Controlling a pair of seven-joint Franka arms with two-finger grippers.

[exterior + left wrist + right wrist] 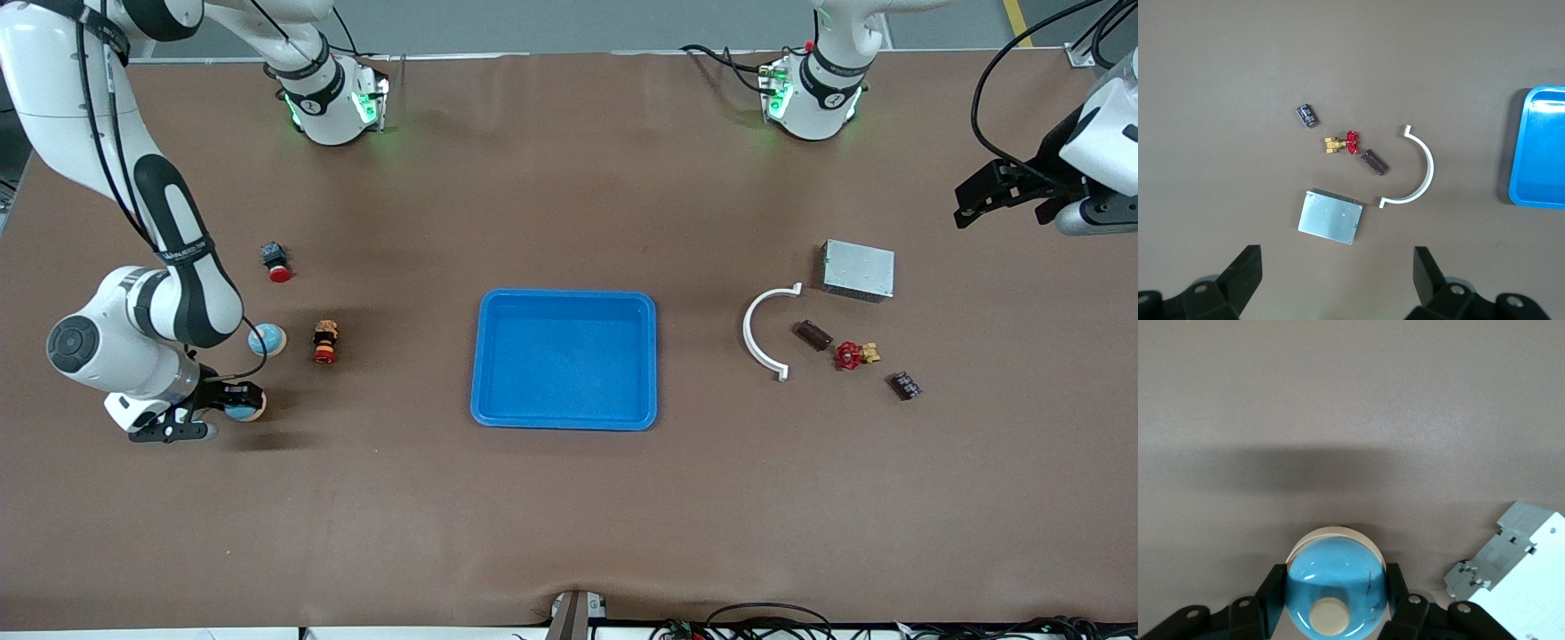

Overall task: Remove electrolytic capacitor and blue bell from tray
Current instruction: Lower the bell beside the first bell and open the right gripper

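My right gripper [233, 402] is shut on a blue dome bell [244, 405] with a cream base and button, low over the table at the right arm's end. In the right wrist view the fingers [1399, 587] press both sides of the bell [1335, 593]. A second blue bell [267, 340] lies farther from the front camera. A dark brown capacitor [813, 334] [1373, 162] lies beside a white half-ring [763, 331]. A second dark capacitor [905, 385] [1307, 115] lies nearer the camera. My left gripper [978, 197] [1338, 263] is open and empty, high over the left arm's end.
The blue tray [566, 302] sits mid-table. A red and brass valve [854, 355], a silver box [858, 269], a red push button [276, 261] and a red-yellow button [325, 341] lie around. A grey-white module [1511, 553] lies beside the held bell.
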